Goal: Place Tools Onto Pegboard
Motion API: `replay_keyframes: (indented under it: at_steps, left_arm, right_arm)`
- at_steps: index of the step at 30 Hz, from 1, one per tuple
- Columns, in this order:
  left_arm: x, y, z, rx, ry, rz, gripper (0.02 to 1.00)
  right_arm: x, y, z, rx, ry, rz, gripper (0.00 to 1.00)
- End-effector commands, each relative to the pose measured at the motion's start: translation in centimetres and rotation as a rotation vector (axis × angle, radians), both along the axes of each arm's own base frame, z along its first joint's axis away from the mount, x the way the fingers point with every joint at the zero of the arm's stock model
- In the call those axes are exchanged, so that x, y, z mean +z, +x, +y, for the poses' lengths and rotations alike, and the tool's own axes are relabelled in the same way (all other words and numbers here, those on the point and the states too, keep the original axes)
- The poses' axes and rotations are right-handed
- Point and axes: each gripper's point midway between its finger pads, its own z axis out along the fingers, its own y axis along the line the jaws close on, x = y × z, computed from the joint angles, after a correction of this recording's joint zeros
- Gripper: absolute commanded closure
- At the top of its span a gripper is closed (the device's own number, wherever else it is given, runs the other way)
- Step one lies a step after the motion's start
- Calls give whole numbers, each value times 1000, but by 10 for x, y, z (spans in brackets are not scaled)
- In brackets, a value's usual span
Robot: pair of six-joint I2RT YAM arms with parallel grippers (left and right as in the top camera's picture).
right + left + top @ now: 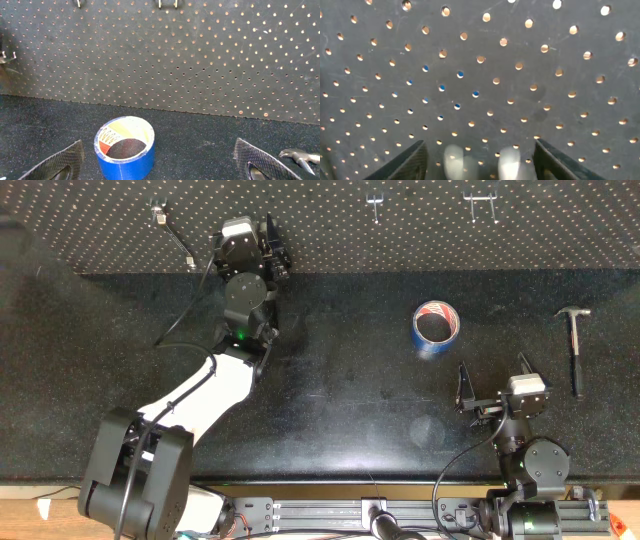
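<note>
Black worktop [330,400] backed by perforated pegboard [420,235]; bare hooks [376,204] upper right.
Hammer [575,352], far right, flat on surface: probably head-heavy, rigid; best taken on handle just below head.
Tape roll [436,328], centre right: likely light, stiff ring; grip across wall.
Left gripper [272,248], upper left, close to board: fingers apart, empty.
Right gripper [494,378], lower right: spread wide, empty, facing roll; no obstacle between.

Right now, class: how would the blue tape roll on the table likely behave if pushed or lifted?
The blue tape roll stands on its flat end, so a push would probably slide it, not roll it. It looks hollow, so likely light. Tipped on its side, it could roll.
</note>
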Motion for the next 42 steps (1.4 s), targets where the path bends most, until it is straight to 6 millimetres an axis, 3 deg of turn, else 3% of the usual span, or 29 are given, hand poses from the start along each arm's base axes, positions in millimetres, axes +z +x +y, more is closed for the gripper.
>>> replay_keyframes:
  at_steps: [1,4,9,16,20,29,35,42]
  left_arm:
    - [0,2,1,-2,11,-3,283]
    - [0,2,1,-2,11,-3,259]
    - [0,2,1,-2,11,-3,23]
    - [3,1,1,-3,9,-8,23]
    - [20,-6,5,-1,5,-20,23]
    - [58,-44,20,-76,19,44,23]
    - [60,-74,24,-110,18,58,23]
    - [46,-122,32,-224,0,17,23]
  right_arm:
    - [0,0,0,-1,-11,-2,25]
    - [0,0,0,-1,-11,-2,25]
    - [0,0,0,-1,-11,-2,25]
    - [0,0,0,-1,-11,-2,25]
    - [0,0,0,-1,-11,-2,27]
    - [0,0,0,-1,-11,-2,25]
    - [0,0,0,-1,-11,-2,25]
    - [0,0,0,-1,-11,-2,25]
